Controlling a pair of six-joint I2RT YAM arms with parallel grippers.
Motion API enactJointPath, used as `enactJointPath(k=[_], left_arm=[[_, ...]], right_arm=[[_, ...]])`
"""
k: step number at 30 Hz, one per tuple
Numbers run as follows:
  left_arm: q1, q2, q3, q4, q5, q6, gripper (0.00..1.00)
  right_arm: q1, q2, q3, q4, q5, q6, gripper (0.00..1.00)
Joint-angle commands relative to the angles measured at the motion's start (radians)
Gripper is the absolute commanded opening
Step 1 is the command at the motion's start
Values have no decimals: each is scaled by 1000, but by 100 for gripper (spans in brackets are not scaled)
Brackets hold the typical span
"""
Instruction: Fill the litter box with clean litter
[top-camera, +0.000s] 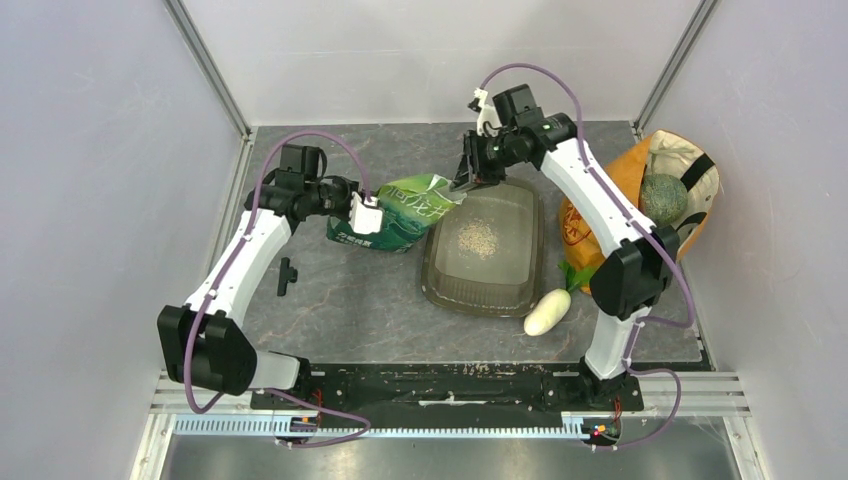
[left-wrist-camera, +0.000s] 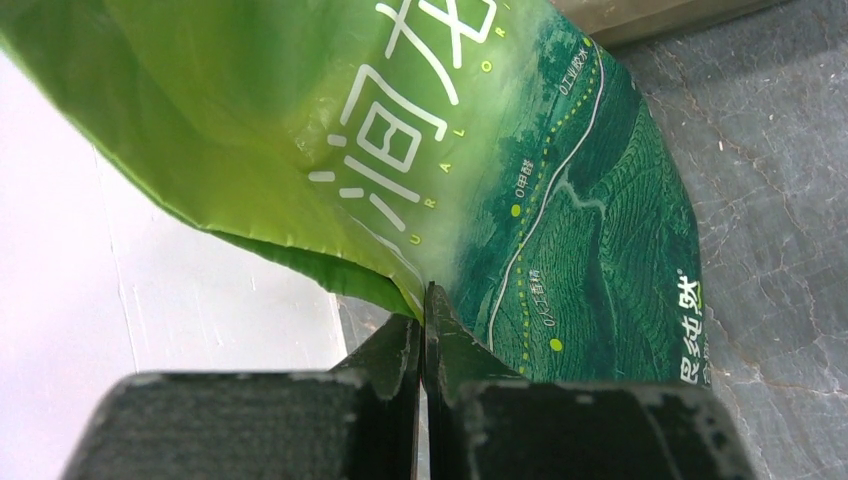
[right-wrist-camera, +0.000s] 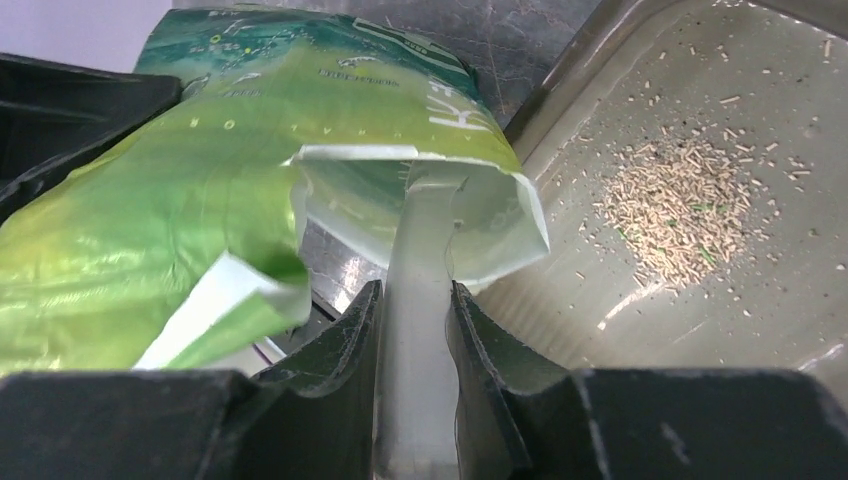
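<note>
I'm holding the green bag (top-camera: 400, 212) at the litter box (top-camera: 480, 306).
Left gripper (left-wrist-camera: 426, 300) clamping base, right gripper (right-wrist-camera: 415, 296) holding scoop in mouth; I'm planning a slow base lift.

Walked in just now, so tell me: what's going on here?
Two arms are working a green bag beside the litter box. The left claw pinches one edge of the bag. The right claw grips a pale handle, likely a scoop, poking into its open mouth. A small heap of litter lies in the box.
</note>
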Motion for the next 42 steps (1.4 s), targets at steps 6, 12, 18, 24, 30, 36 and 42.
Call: enactJointPath(k=[6,12,18,24,30,36,42], left_arm=[[-16,-61,-4,112,49,99,2],[-27,-60,-12,112,54,105,2],[-39,-55,-13,112,51,117,2],[-49,-39,-12,112,49,122,2],[-56,-35,-19,113,32,119,2],[-54,-29,-24,126,21,121,2],[-54,-29,-31,161,16,104,2]], right_arm=[[44,104,49,21,69,85,0],[48,169,40,58,57,111,0],[51,215,-32,96,-45,157,0],[48,219,-110,251,-223,211,0],[39,173,-174,497,-382,313,0],[15,130,-261,758,-502,483,0],[5,83,-437,1238,-579,792,0]])
